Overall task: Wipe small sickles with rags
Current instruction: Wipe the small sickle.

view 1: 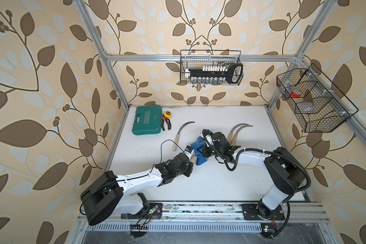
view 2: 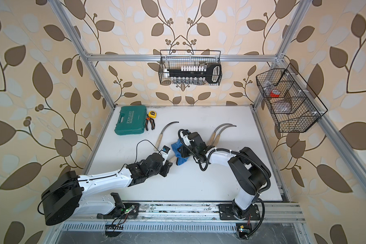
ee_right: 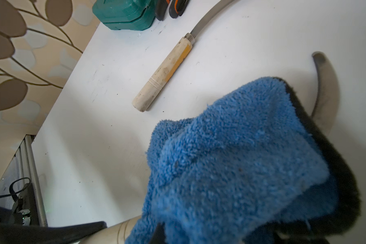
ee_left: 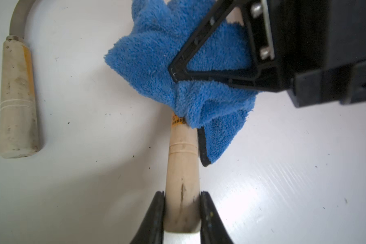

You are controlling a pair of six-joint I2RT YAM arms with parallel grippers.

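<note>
Fluffy blue cloth rag (ee_left: 156, 63); pale, scuffed, matt wood sickle handle (ee_left: 182, 169); dull grey metal blade (ee_right: 326, 88); smooth, glossy white tabletop (ee_left: 283, 169).

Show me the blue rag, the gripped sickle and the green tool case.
blue rag (ee_left: 152, 63): left wrist view, fluffy fold.
gripped sickle (ee_left: 182, 169): left wrist view, wooden handle.
green tool case (view 1: 147, 120): in a top view, lid.

Both top views are bright with even, diffuse light that looks overhead; shadows are soft and short. Heavy fisheye: frame posts (view 1: 107, 63) splay toward the edges and the corners go slightly soft. Left wrist view is sharp mid-frame, with sheen streaks on the table (ee_left: 273, 190) and blur at the near edge. In the right wrist view the rag (ee_right: 230, 158) is too close and out of focus; the background is crisper.
</note>
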